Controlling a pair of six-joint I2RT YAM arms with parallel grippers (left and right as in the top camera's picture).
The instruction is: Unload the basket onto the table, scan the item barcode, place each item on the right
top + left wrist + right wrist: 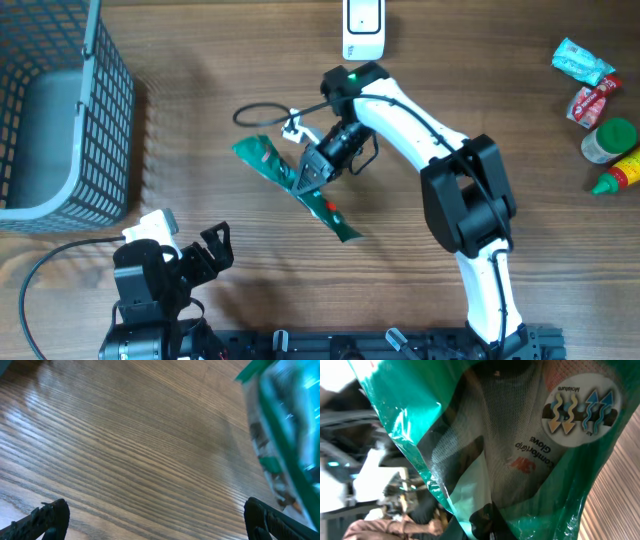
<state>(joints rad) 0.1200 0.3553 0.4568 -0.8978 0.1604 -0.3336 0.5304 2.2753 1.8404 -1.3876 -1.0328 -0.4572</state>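
Right gripper (304,179) is clamping glove packet (262,158); left gripper (213,250) is sitting wide. Barcode possibly underneath, so I'm suggesting tilting it flat toward scanner (363,30).

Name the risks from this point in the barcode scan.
1. The right gripper pinches the long glove package near its middle. The free ends may sag or twist, so the grip could slip.
2. No barcode shows in the right wrist view, only the front label, so the wrong face may meet the scanner.
3. The glossy film shows glare, which might spoil the read.
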